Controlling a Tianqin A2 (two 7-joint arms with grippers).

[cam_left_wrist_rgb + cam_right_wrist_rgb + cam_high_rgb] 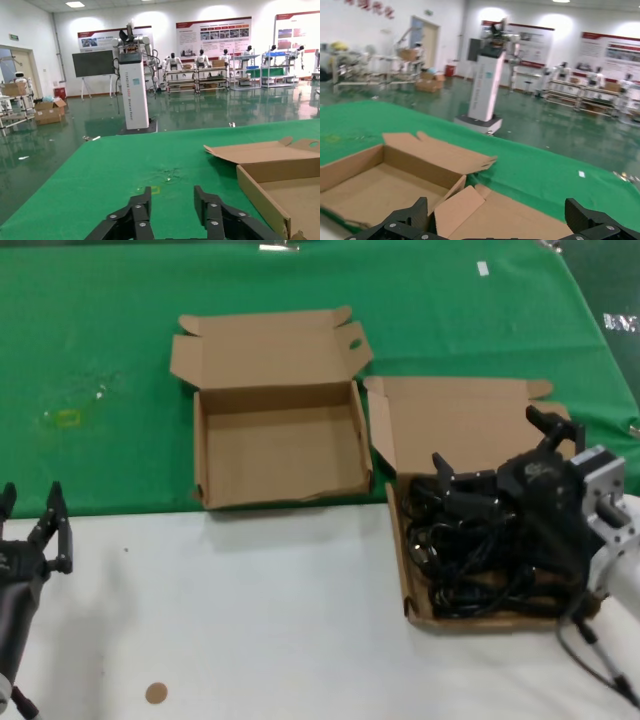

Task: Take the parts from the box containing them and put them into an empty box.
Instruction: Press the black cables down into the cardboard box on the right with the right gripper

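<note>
Black coiled power cords, the parts [470, 560], fill the long low cardboard box [402, 565] at the right of the head view, its lid [460, 420] folded back. My right gripper [490, 443] hovers over the far end of the cords, open wide and holding nothing; its wrist view shows the gripper [496, 212] above that lid [520, 222], with the cords hidden. The empty box [280, 455] [380, 182] stands open to the left on the green cloth. My left gripper [30, 505] [172, 195] is closing at the table's left front, with the empty box well off to its right.
Green cloth [100, 340] covers the back of the table and a white surface [250, 610] the front. A small brown disc [155, 692] lies near the front edge. A yellow mark [67, 419] sits on the cloth at far left.
</note>
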